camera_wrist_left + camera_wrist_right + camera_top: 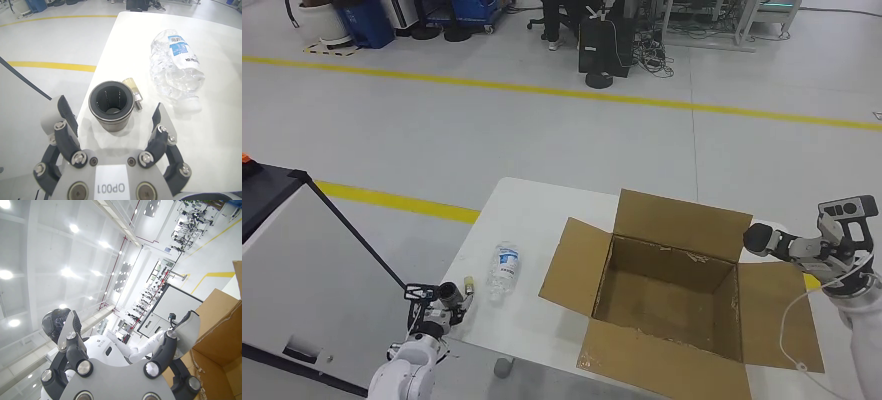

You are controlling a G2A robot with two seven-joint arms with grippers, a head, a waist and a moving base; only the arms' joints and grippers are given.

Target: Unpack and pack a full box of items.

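Observation:
An open cardboard box [672,290] stands on the white table [532,215], its inside bare as far as the top view shows. A clear plastic water bottle [504,270] [174,66] lies on its side left of the box. At the table's near left corner a dark metal cylinder [110,106] stands upright beside a small brass fitting [134,91]. My left gripper [111,111] [440,300] is open just in front of the cylinder. My right gripper [132,317] is open, tilted upward beside the box's right flap [217,317].
The table's left edge [105,49] runs close to the cylinder, with floor beyond. A grey cabinet [302,270] stands left of the table. Bare tabletop lies between bottle and box.

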